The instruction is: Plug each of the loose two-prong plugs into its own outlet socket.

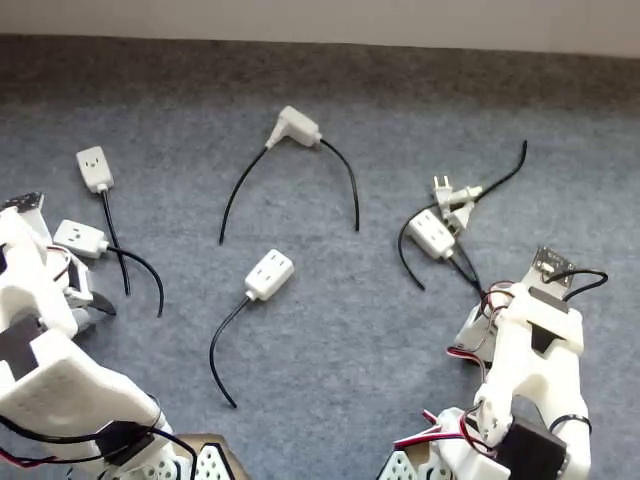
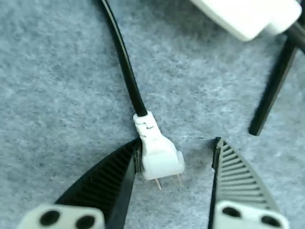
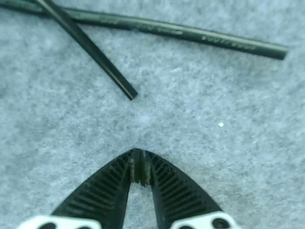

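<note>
The left arm [image 1: 40, 340] sits at the near left corner of the grey carpeted surface [image 1: 330, 380]. Its jaws are spread around a white two-prong plug [image 2: 159, 157] that lies flat on the carpet. One jaw touches the side of the plug and the other stands apart from it. The plug's two metal prongs point back between the jaws, and its black cord [image 2: 121, 57] runs straight away from them. A white plastic body [image 2: 248, 16] lies just beyond, beside the cut end of another black cord [image 2: 274, 86].

The right arm [image 1: 530, 370] is at the near right corner. Its jaws are pressed together with nothing between them, low over bare carpet. Two black cords cross ahead of them: a thick one [image 3: 190, 33] and a thinner one [image 3: 90, 47] whose cut end lies nearest the tips.

Two outlet sockets lie along the left edge, one towards the far edge [image 1: 95, 168] and one nearer [image 1: 80, 237] just beside the left arm. A third socket [image 1: 269, 273] rests mid-surface, its cord curling towards the near edge. An angled plug [image 1: 295, 128] lies by the far edge. Towards the right edge, a fourth socket [image 1: 432, 235] lies just beside a loose plug with bare prongs [image 1: 455, 192].
</note>
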`<action>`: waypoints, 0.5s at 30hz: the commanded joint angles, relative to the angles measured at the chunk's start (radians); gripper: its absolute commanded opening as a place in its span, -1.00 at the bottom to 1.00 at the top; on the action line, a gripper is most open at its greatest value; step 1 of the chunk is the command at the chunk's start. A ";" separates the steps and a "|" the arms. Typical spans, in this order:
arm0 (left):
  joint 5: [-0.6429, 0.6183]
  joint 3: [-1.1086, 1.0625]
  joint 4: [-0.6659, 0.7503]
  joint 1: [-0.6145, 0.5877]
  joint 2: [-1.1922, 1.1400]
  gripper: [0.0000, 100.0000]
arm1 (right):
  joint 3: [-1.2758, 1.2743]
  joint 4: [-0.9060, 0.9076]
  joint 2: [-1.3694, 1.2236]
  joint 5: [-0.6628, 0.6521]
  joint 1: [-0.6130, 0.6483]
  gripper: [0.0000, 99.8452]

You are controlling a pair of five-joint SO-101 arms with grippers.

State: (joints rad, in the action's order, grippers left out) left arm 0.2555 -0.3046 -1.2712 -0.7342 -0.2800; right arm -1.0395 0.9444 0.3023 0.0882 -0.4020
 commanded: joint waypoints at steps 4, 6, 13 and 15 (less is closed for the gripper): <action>-0.078 -0.001 -0.020 0.127 0.041 -0.47 | -0.004 -0.033 -0.007 -0.011 0.008 -0.98; -0.106 0.005 -0.020 0.156 0.042 -0.47 | -0.004 -0.033 -0.007 -0.011 0.008 -0.98; -0.164 0.013 -0.028 0.226 0.162 -0.47 | -0.004 -0.033 -0.007 -0.011 0.010 -0.98; -0.170 0.012 -0.057 0.229 0.213 -0.47 | -0.004 -0.033 -0.007 -0.011 0.010 -0.98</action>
State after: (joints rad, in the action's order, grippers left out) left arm 0.0990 -0.3122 -1.2881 -0.5347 -0.1634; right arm -1.0395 0.9444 0.3023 0.0882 -0.4020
